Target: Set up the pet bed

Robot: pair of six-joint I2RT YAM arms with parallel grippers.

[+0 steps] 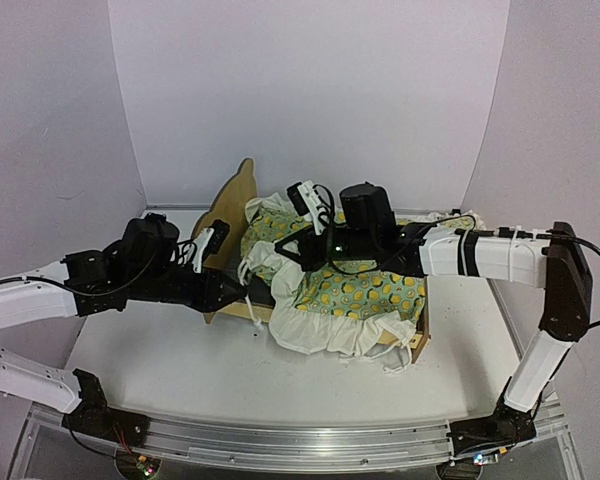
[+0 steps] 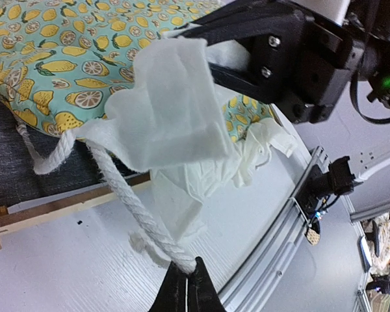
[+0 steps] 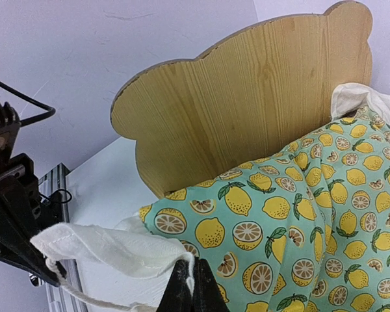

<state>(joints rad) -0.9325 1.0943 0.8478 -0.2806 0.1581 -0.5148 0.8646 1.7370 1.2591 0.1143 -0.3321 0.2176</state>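
**Item:** bed.

**Location:** middle of the surface, between the two arms. The headboard stands upright at the far-left end.

**Appearance:**
- Pale plywood with plain grain.
- The headboard is tall, with a curved, ear-like top.
- A low rail runs along the near side.
- A dark grey pad lies flat inside, mostly covered.

**Covering:** lemon-print blanket, teal with a white ruffle. It lies over the pad but is bunched and rumpled toward the headboard end. The ruffle spills over the near rail onto the surface.

**Left pincer**: fully closed, nipping partway along a white twisted cord that runs from the blanket's corner.

**Right pincer**: fully closed, pinching the ruffle edge near the headboard.

**Progress, as judged:**
- Done: frame and pad are in place, and the blanket is on the bed.
- Left: the blanket needs drawing flat and square, with its edges tidied inside the rails.
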